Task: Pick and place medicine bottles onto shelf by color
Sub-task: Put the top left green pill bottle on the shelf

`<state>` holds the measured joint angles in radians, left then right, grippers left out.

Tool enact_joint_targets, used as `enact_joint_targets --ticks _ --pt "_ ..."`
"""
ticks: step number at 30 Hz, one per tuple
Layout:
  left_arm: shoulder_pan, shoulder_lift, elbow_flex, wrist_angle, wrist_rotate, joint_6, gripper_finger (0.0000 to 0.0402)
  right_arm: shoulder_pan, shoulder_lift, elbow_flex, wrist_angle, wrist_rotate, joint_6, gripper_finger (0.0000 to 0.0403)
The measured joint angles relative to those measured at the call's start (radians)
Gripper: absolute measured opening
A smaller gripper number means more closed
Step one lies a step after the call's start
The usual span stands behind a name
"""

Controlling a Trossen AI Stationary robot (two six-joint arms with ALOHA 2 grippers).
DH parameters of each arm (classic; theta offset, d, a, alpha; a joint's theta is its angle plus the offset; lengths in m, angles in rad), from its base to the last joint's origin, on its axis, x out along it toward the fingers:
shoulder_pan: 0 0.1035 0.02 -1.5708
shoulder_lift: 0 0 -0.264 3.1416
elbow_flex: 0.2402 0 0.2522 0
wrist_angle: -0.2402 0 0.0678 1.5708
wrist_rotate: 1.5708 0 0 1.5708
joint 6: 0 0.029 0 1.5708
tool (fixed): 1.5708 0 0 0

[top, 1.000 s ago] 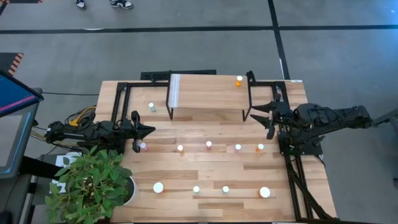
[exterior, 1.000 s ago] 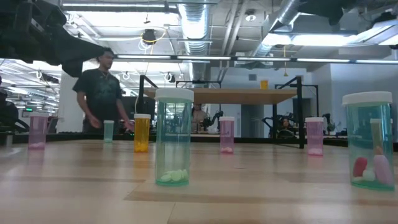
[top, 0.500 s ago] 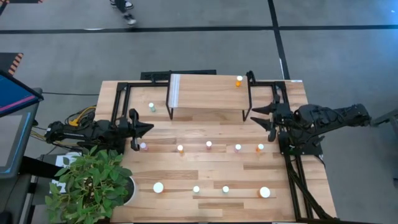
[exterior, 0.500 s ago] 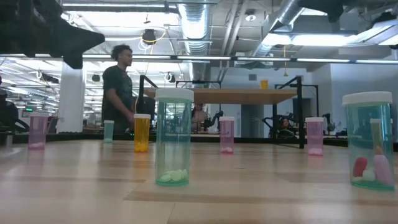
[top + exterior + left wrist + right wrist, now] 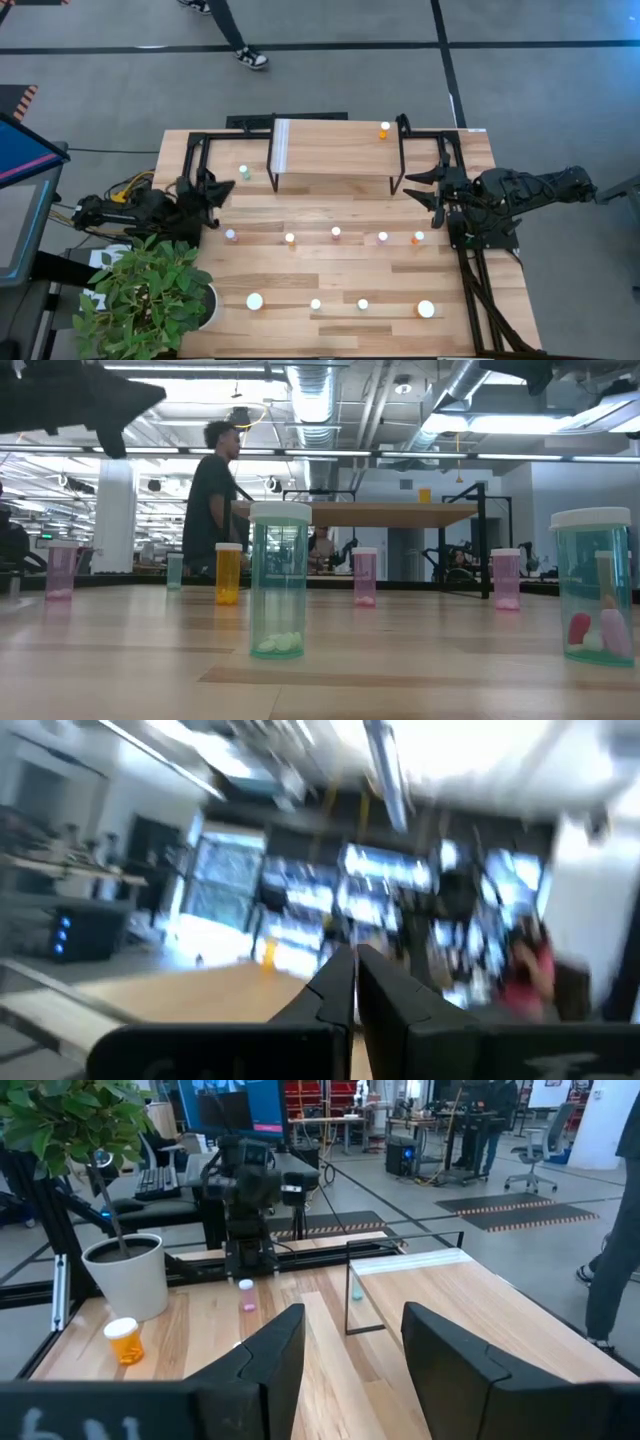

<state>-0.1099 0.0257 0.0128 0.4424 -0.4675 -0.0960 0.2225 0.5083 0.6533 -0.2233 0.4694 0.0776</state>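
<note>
Both arms idle at tabletop edges; one bottle shelved.
Light-wood plank tabletop (image 5: 300, 275); raised light-wood shelf on black legs (image 5: 330, 152) at its far side carries one orange white-capped bottle (image 5: 384, 130). Other small white-capped bottles (image 5: 335, 234) stand in rows. Left claw (image 5: 222, 190) closed, empty; right claw (image 5: 420, 186) open, empty.

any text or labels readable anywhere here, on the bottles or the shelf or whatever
None can be read.
Medicine bottles: no labels visible, only clear coloured bodies and white caps.
Shelf: bare wood, no markings.
Screen behind the table: lit, but any writing is too small to read.
</note>
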Motion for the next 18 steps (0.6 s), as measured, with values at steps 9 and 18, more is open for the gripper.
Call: enact_joint_targets --ticks 9,18 --pt "-0.001 0.000 0.000 0.136 -0.115 -0.005 0.0003 0.000 0.000 0.000 0.000 0.000 0.000 0.0188" --pt "-0.001 0.086 0.016 0.114 -0.182 -0.140 0.0003 -0.001 0.000 0.000 0.000 0.000 -0.004 0.0193"
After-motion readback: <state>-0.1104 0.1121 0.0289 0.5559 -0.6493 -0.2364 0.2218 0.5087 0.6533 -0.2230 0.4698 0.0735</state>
